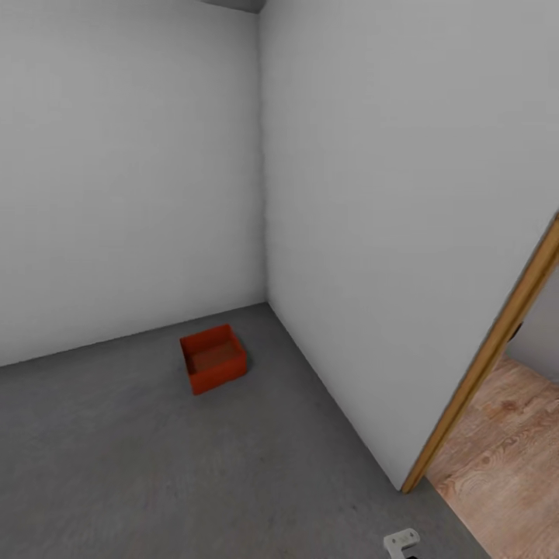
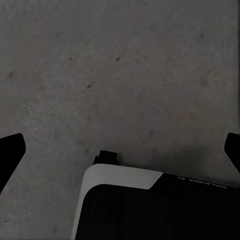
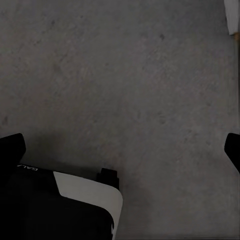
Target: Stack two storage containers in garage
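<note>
The left pincer (image 2: 120, 150) stands spread wide in the left wrist view, its two dark fingertips (image 2: 11, 155) at opposite edges of the picture with nothing between them, hanging over the speckled concrete floor (image 2: 120, 65). Part of the robot's base (image 2: 135, 205) (black with a white corner) lies below it.

In the right wrist view the right pincer (image 3: 120, 150) is likewise released, fingertips (image 3: 12, 150) far apart and gripping nothing, above the same grey floor (image 3: 125, 75). A white and black piece of the base (image 3: 75, 205) shows here too, and a sliver of white wall end (image 3: 232, 15) with a wood edge sits in one corner.

From the head view, one red-orange storage container (image 1: 213, 359) rests open-top on the garage floor (image 1: 116, 466), near the corner where two white-grey walls (image 1: 388, 194) meet (close to both, touching neither). At the right, a wood-trimmed doorway edge (image 1: 489, 357) gives onto light wood-plank flooring (image 1: 505, 458). A small white robot part (image 1: 401, 541) pokes in at the bottom edge.
</note>
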You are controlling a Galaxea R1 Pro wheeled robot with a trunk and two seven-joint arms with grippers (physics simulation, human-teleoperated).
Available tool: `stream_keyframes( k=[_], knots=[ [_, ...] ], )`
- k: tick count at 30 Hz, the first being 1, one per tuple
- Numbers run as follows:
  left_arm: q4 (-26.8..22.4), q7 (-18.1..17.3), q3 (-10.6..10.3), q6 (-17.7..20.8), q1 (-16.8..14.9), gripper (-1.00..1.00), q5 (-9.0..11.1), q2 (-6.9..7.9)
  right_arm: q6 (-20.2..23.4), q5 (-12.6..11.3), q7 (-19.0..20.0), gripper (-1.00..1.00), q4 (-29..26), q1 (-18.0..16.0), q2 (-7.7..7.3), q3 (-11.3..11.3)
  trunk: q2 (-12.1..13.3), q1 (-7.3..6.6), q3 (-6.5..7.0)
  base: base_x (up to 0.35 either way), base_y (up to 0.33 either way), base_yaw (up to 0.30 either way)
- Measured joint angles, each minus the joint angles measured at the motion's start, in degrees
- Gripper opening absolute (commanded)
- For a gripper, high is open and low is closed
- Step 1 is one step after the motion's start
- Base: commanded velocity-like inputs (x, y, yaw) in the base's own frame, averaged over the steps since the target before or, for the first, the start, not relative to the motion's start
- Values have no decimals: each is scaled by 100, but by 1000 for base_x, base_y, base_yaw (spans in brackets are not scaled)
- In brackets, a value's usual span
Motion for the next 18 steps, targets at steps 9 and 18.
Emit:
stream_keyframes(
  k=[9,18],
  knots=[
    [-1,0,0,0,1,100,3,0,0,1,0,100,1,-1,4,0,0,0,69,0,0,-68],
    [-1,0,4,0,1,100,6,9,-1,1,0,100,1,-1,2,0,0,0,153,0,0,-2]
  ],
)
